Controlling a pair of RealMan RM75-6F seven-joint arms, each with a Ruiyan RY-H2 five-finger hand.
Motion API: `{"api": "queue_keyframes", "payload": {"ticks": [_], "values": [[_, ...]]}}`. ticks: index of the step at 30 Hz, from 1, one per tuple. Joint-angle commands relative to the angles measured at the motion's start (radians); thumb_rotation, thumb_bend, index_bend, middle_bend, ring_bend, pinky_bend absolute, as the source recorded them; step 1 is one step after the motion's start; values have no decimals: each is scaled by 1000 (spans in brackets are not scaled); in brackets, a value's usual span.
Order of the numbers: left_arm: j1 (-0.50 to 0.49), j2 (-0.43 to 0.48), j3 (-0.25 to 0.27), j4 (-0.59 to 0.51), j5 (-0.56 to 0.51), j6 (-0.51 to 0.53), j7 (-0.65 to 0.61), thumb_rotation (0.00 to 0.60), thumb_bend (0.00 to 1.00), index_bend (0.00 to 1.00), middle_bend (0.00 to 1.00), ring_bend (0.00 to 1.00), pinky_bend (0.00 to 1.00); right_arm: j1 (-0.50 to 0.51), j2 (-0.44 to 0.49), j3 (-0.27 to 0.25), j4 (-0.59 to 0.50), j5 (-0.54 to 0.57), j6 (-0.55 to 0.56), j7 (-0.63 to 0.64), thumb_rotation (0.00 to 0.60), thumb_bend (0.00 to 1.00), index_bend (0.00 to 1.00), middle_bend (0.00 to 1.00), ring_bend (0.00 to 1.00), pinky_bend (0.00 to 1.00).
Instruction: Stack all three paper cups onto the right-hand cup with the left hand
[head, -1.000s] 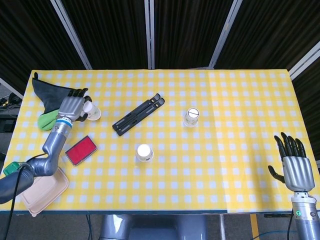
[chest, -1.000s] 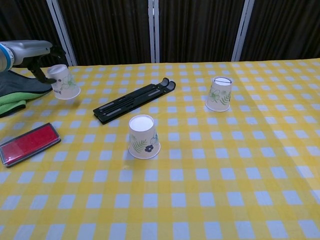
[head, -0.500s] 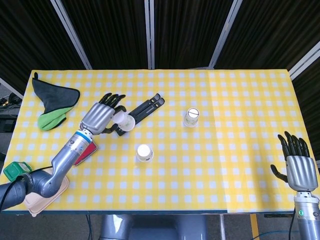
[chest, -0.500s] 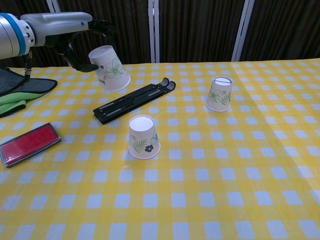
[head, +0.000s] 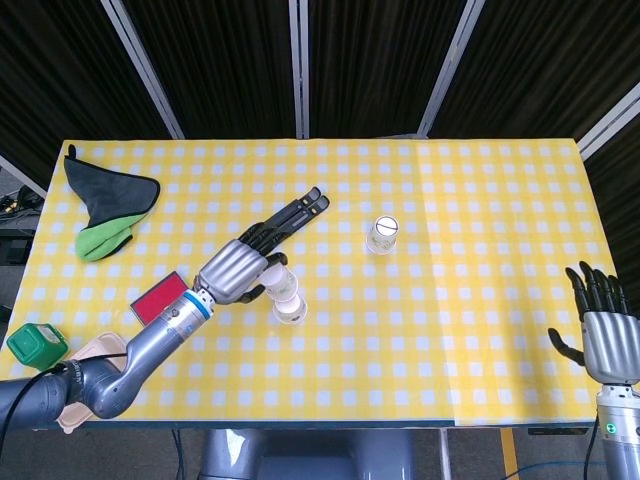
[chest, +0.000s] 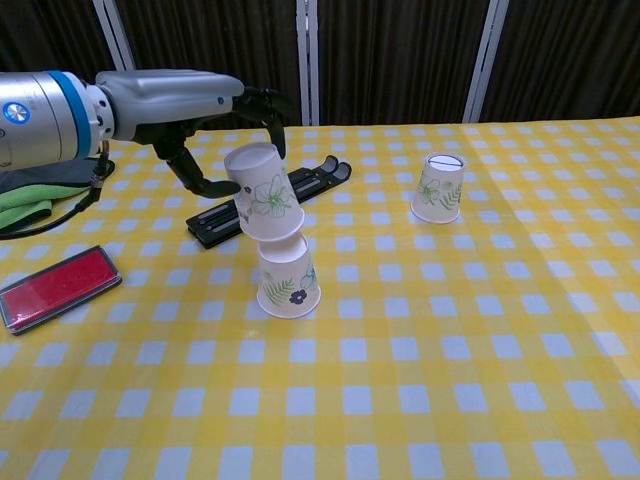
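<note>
My left hand (head: 238, 272) (chest: 190, 100) grips an upside-down paper cup (head: 283, 281) (chest: 264, 194), slightly tilted. It hangs right over the middle cup (head: 291, 311) (chest: 288, 277), which stands upside down on the yellow checked cloth. The held cup's rim meets the middle cup's top; whether they touch I cannot tell. The right-hand cup (head: 382, 235) (chest: 438, 187) stands apart, also upside down, further right and back. My right hand (head: 608, 327) hovers at the table's right front corner with its fingers spread, holding nothing; the chest view does not show it.
A black folding stand (head: 295, 217) (chest: 300, 188) lies just behind the held cup. A red case (head: 158, 297) (chest: 55, 287) lies front left. A green and black cloth (head: 105, 200) (chest: 30, 195) lies at the far left, and a small green container (head: 35, 343) sits at the left front corner.
My left hand has carried its cup from the far left, past the black stand, rightward and forward to just above the middle cup. The right hand has stayed at about the same height.
</note>
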Motion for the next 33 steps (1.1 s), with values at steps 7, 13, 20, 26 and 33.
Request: {"api": "queue_keyframes", "payload": {"ticks": [7,13,20,26,33], "values": [[-8,20,9,-46,-13,7,4,600,448,352,0,0,0,-4,9,3,-6,1,5,11,600,152,0,0,0,0],[-19,23,27,-55,-24,-7,16,600,448,347,0,0,0,-4,9,0,-11,-2,5,4,600,153,0,0,0,0],[-48,-41,45,-3,-63,-16,65,600,437,280,0,0,0,-5,10,0,-12,-3,5,2,600,153,0,0,0,0],[-78,-47,65,8,-139,-50,126,600,324,98,0,0,0,-7,13,3,-13,0,9,8,600,152,0,0,0,0],[-110,-47,73,-2,-220,-54,171,600,298,90,0,0,0,-7,14,2,-15,-1,8,10,600,153,0,0,0,0]]}}
